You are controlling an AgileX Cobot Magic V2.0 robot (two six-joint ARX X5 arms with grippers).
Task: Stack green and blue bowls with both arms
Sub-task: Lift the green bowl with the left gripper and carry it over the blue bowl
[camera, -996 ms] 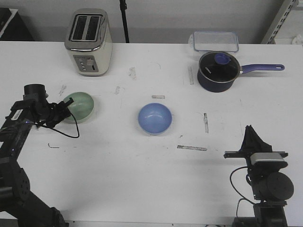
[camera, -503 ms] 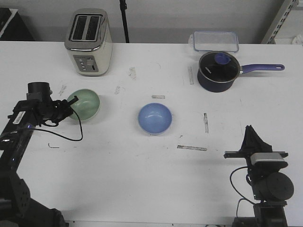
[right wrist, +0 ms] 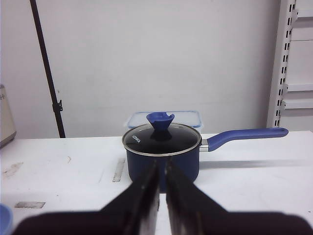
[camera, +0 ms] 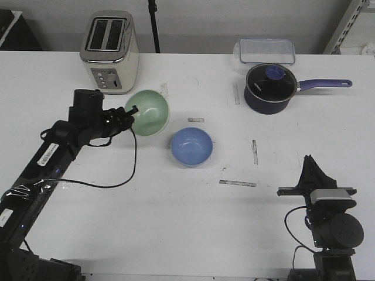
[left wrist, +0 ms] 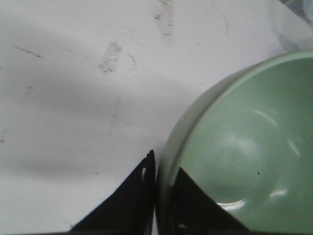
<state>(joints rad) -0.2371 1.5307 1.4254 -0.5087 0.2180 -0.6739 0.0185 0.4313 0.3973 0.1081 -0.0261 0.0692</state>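
My left gripper is shut on the rim of the pale green bowl and holds it tilted above the table, just up and left of the blue bowl. In the left wrist view the fingers pinch the green bowl's rim, one finger outside and one inside. The blue bowl sits upright and empty at the table's middle. My right gripper rests near the front right, shut and empty; its view shows the jaws nearly closed with only a thin gap.
A cream toaster stands at the back left. A dark saucepan with a glass lid and purple handle stands at the back right, a clear plastic box behind it. Tape marks dot the white table.
My left arm has lifted the green bowl and carried it right and toward the back, close to the blue bowl. The right arm and blue bowl have not moved.
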